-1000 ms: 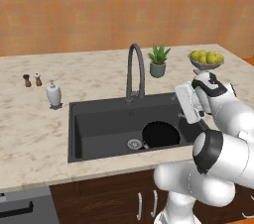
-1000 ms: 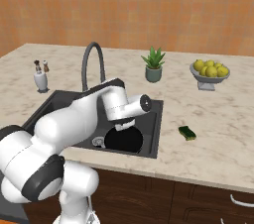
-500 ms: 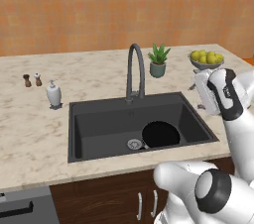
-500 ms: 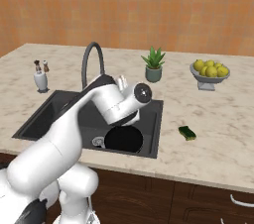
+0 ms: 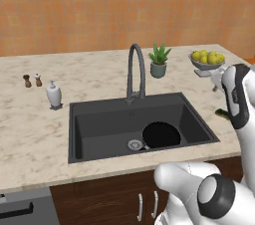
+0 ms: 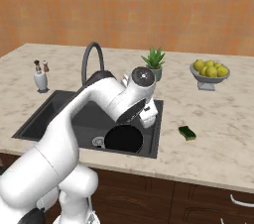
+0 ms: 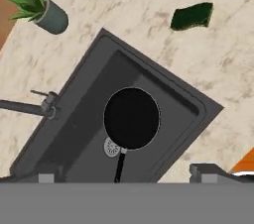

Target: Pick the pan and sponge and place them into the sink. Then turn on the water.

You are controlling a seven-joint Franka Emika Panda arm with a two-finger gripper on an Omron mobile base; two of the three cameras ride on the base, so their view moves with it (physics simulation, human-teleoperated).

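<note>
While the round, shallow black frying pan (image 7: 131, 118) lies flat in the large rectangular dark grey sink basin (image 5: 99, 129), its long straight black handle (image 7: 118, 166) runs past the round silver drain (image 6: 98, 141), pointing away from the small rectangular sponge (image 6: 187, 132). That sponge rests dark green side up on the beige marbled counter (image 6: 218, 134), just beside the basin's right rim. Above this rim hangs the two-finger gripper (image 6: 150, 114); its jaws are apart.

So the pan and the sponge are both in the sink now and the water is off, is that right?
Not quite: the pan lies in the sink, but the sponge is on the counter beside it, as the hand view shows. No water runs.
</note>
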